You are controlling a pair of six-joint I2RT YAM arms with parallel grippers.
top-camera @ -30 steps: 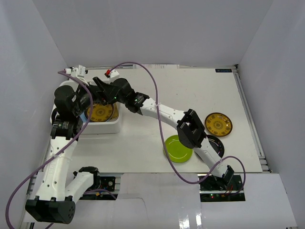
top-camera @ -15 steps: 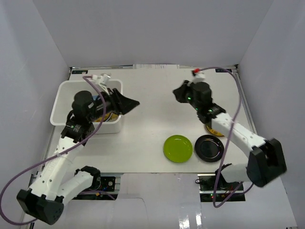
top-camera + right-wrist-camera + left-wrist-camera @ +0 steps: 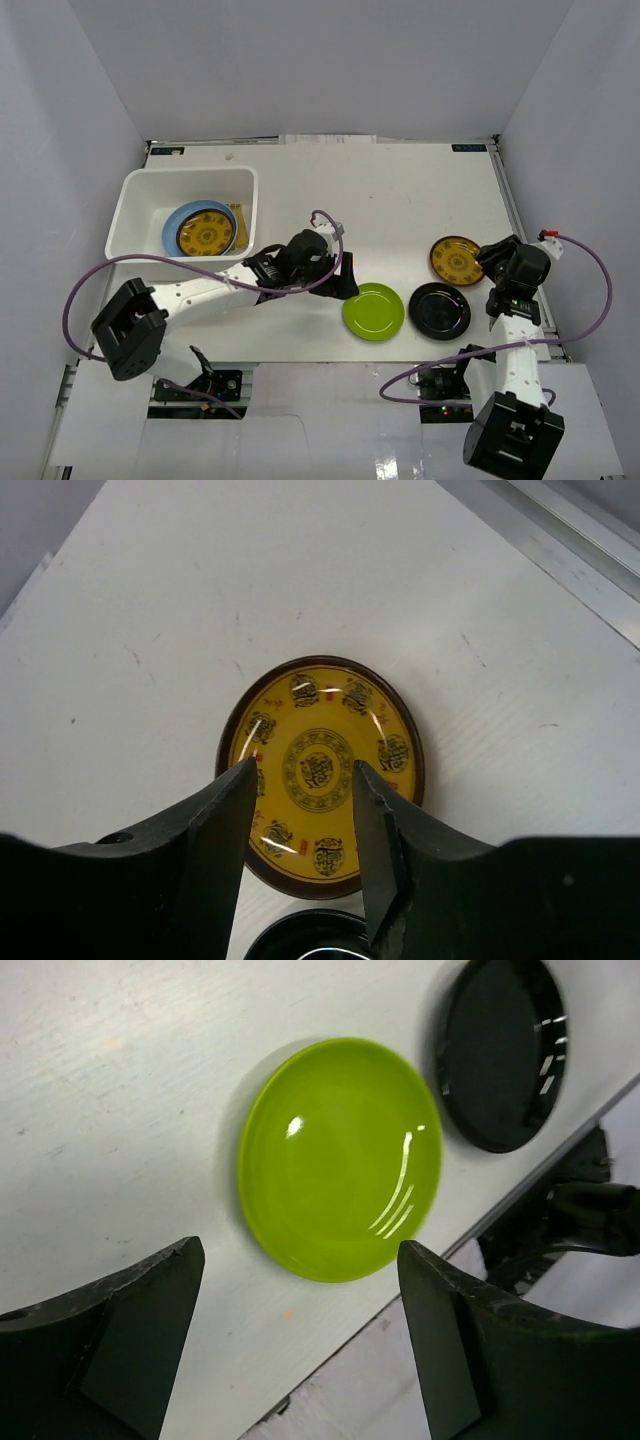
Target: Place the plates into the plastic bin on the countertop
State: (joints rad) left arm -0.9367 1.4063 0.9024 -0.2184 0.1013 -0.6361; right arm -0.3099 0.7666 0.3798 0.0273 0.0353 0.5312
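Lime plate (image 3: 340, 1160), spread left fingers (image 3: 120, 1345) above

Black plate (image 3: 303, 950) cut off, right wrist view

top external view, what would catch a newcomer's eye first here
Three plates sit near the table's front right: a lime green plate, a glossy black plate beside it, and a gold-patterned plate just behind. At the back left, the white bin holds a blue plate with a second gold-patterned plate on it. The left gripper hangs open over the green plate, the right gripper open over the gold one.
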